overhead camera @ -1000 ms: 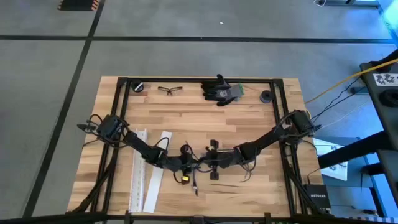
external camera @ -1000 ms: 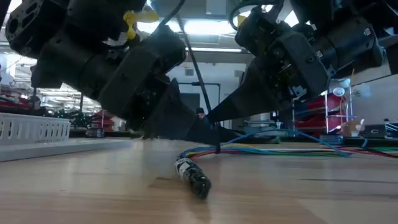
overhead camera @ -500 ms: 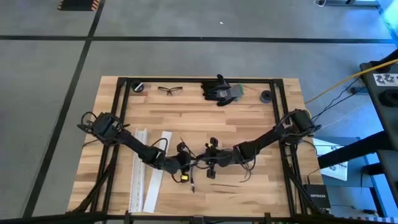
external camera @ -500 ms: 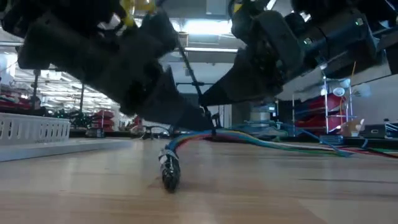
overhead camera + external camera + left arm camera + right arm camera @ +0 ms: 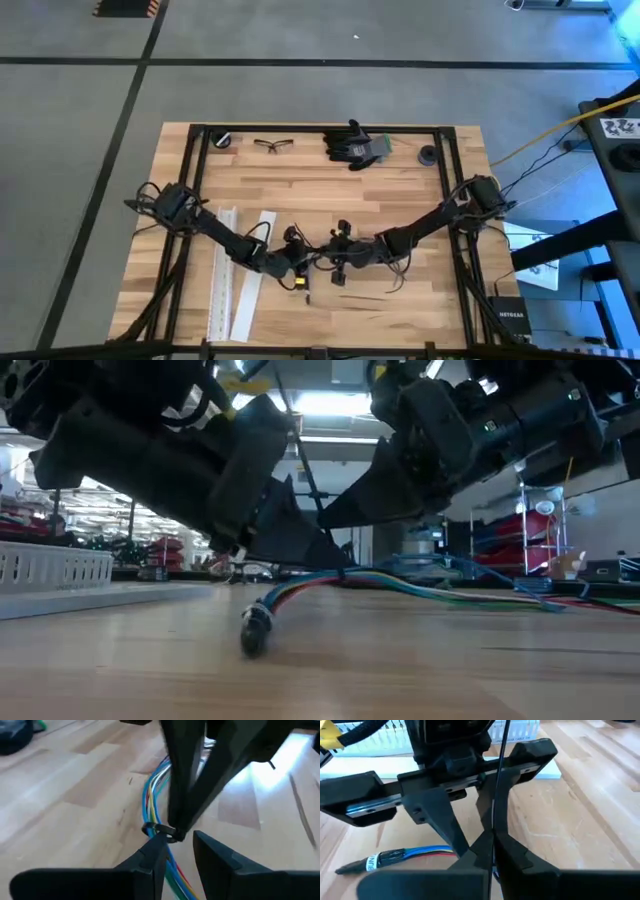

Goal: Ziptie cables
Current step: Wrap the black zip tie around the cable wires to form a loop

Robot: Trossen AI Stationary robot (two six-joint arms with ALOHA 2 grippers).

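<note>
The cables (image 5: 300,588) are a bundle of coloured wires with a dark taped end (image 5: 254,633) resting on the wood, in the near middle of the table (image 5: 306,292). A black ziptie (image 5: 159,830) loops round the bundle. Its thin tail (image 5: 310,470) runs upward. My right gripper (image 5: 333,263) is shut on the ziptie. My left gripper (image 5: 301,264) faces it from the table's left. It is open, with one finger on each side of the bundle (image 5: 175,865). My right gripper pinches the ziptie's tail (image 5: 494,832) between its two fingers, close above the loop. It comes slanting down from the table's right. The tail runs up past the fingers, and the bundle is raised off the wood at the loop. My left gripper has one fingertip (image 5: 156,845) against the ziptie loop on the bundle, slanting down from the table's left. Wood shows between the wires and the other finger (image 5: 210,852).
Two long white channel strips (image 5: 222,275) (image 5: 255,280) lie near the left arm. Safety glasses (image 5: 273,145), dark gloves (image 5: 355,146) and a small black round part (image 5: 428,154) sit along the far edge. The bundle trails toward the table's right (image 5: 500,598).
The bundle has been raised off the wood at the ziptie loop. Its taped end has swung toward the table's left while staying on the surface. Both grippers have stayed together at the loop, shifting only slightly.
</note>
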